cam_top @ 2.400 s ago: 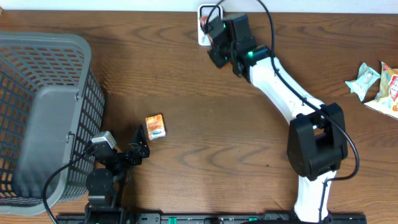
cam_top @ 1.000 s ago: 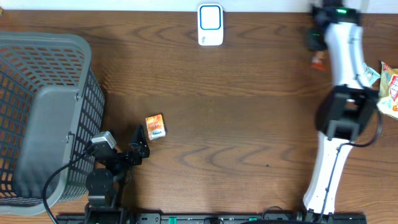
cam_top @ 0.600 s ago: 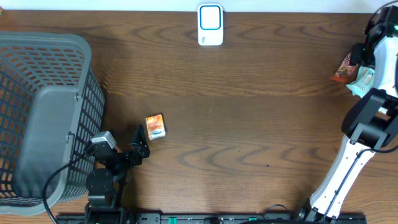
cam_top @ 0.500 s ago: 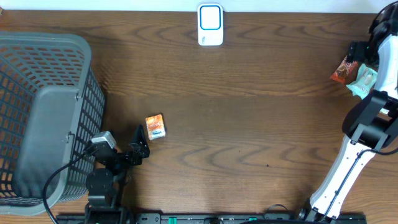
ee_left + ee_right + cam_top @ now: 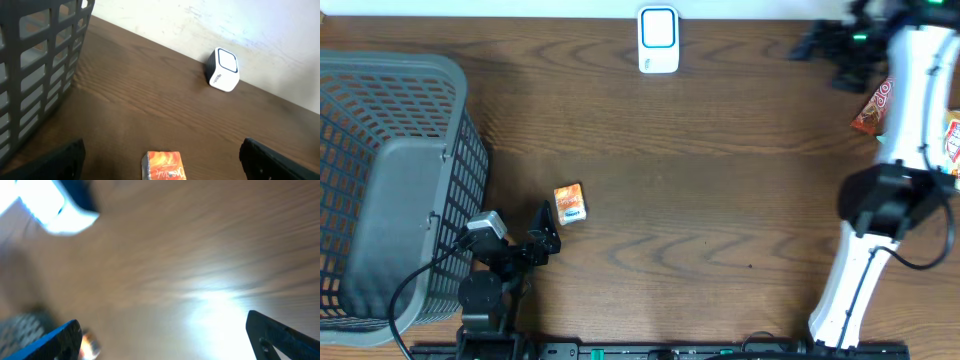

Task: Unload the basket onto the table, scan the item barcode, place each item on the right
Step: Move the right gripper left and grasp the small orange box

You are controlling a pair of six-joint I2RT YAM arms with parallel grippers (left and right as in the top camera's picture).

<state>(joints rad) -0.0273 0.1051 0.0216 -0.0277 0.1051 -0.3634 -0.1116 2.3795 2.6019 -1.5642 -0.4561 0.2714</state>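
Observation:
The white barcode scanner stands at the table's back edge, also seen in the left wrist view and as a blur in the right wrist view. A small orange packet lies on the wood just ahead of my left gripper, which is open; the packet sits on the table beyond its wide fingers, untouched. My right gripper hovers open and empty at the back right, pointing left toward the scanner. A red-orange packet lies beside the right arm.
A large grey plastic basket fills the left side, close to the left arm; its wall shows in the left wrist view. Snack packets lie at the right edge. The right wrist view is motion-blurred.
The right gripper carried the red-orange packet to the right, opened and let it go beside the other packets, then swung back left. The left arm and the small orange packet stayed still.

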